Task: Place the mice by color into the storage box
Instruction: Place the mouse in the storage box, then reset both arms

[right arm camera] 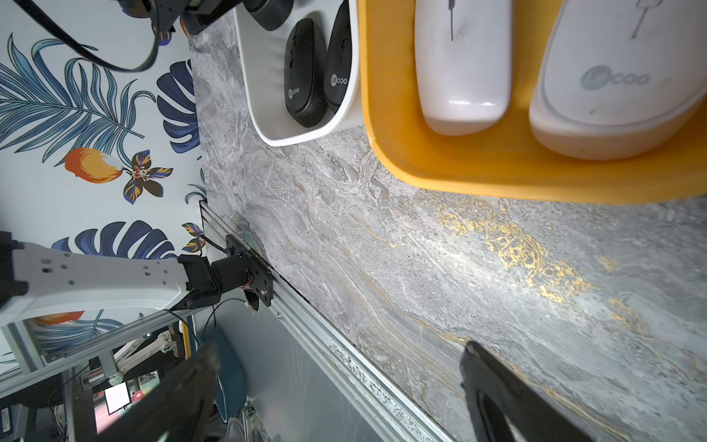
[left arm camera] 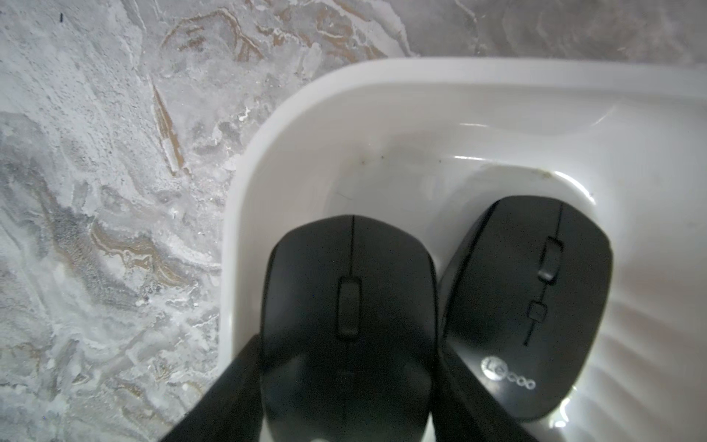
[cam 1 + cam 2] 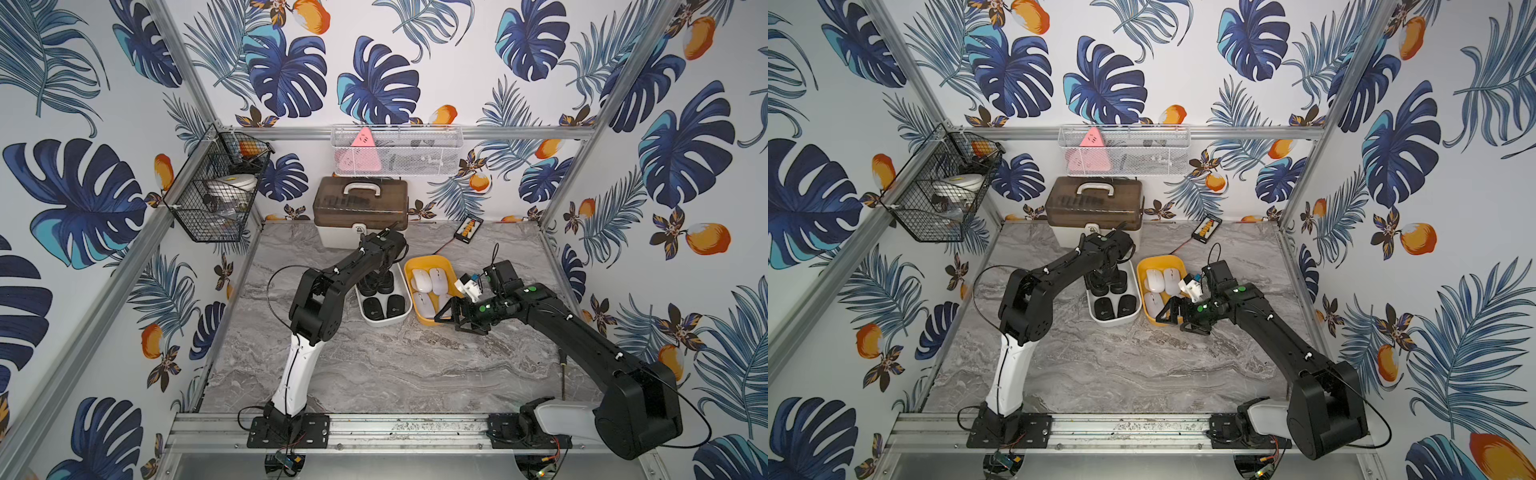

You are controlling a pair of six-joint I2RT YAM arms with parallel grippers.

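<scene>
The black mouse (image 2: 348,306) is matte and rounded, wheel up. It lies at the 12 o'clock end of the white tray (image 2: 290,126), just beside a second black mouse (image 2: 528,306). Two more black mice (image 3: 372,308) lie at the tray's 6 o'clock end. My left gripper (image 2: 348,344) is clamped on the first one, fingers (image 2: 237,382) against its flanks. Four glossy white mice (image 3: 428,286) lie in the yellow tray (image 3: 415,262), at 3 o'clock of the white one. My right gripper (image 1: 336,356) gapes wide and empty over the table (image 3: 374,365) at the yellow tray's 6 o'clock.
</scene>
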